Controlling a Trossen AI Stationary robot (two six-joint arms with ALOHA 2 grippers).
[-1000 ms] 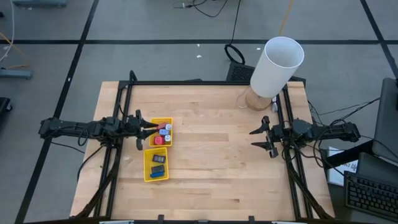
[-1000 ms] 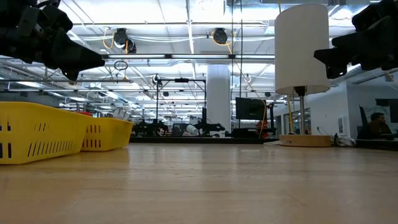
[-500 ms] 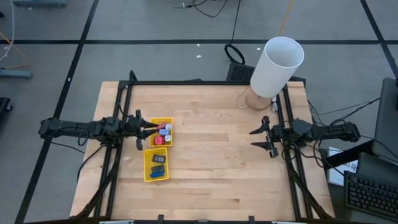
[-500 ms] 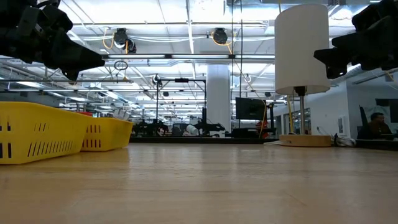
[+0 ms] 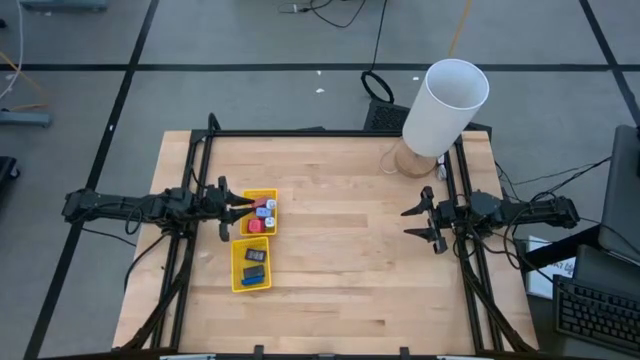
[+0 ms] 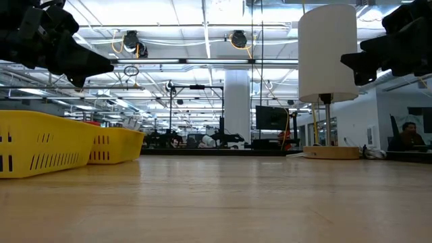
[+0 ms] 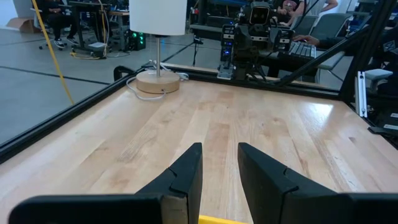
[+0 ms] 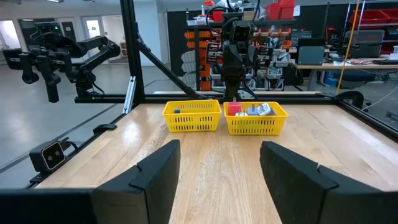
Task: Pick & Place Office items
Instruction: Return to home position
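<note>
By the look of the table (image 5: 350,250), the sorting is finished and what remains is parking both arms cleanly. No loose piece shows on the wood. The small red, blue and pale office items (image 5: 262,213) sit in the far yellow bin (image 5: 258,192), and the dark grey rectangle (image 5: 256,255) and the blue rectangle (image 5: 255,278) lie in the near yellow bin (image 5: 234,265), which touches it. The left arm (image 5: 130,205) reaches in from the table's left edge. The left jaws are slightly apart with nothing between them, and they hang at the rim of the far bin, above its height as the low view shows. A good retreat for this arm is straight back along its own line without dipping, so that no fingertip hooks the light plastic wall and drags the bin or spills a piece. The right arm (image 5: 520,212) sits at the right edge, well apart from both bins. The right jaws are wide apart and empty, facing across the bare wood. Its only neighbour is the white lamp (image 5: 447,105) at the far right corner, so any folding should stay low on swing and clear of the lamp's wooden base (image 7: 157,81). Both arms look close to a parked pose, so slow, small motions should do.
</note>
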